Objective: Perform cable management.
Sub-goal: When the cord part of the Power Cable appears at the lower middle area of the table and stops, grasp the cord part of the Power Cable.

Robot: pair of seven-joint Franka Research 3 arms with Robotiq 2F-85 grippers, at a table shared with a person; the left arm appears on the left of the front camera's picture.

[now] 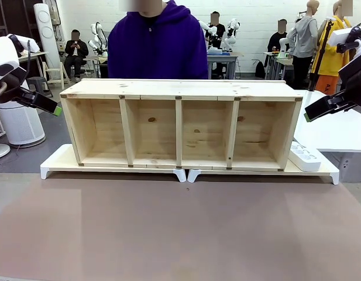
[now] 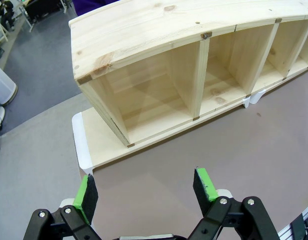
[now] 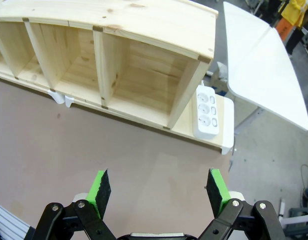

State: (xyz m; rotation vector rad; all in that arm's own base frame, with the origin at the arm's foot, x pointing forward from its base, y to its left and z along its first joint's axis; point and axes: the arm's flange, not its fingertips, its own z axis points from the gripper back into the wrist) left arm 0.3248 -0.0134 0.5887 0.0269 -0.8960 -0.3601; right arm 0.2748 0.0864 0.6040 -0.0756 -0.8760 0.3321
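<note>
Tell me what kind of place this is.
Most likely a robotics lab or test workshop. The left gripper and right gripper hang open at a shared table. A person stands behind a wooden shelf unit, with more people at desks farther back.

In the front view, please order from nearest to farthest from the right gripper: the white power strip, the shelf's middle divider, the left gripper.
1. The white power strip, below the right gripper, beside the right end of the shelf.
2. The middle divider, at the shelf's centre.
3. The left gripper, at the far left.
</note>
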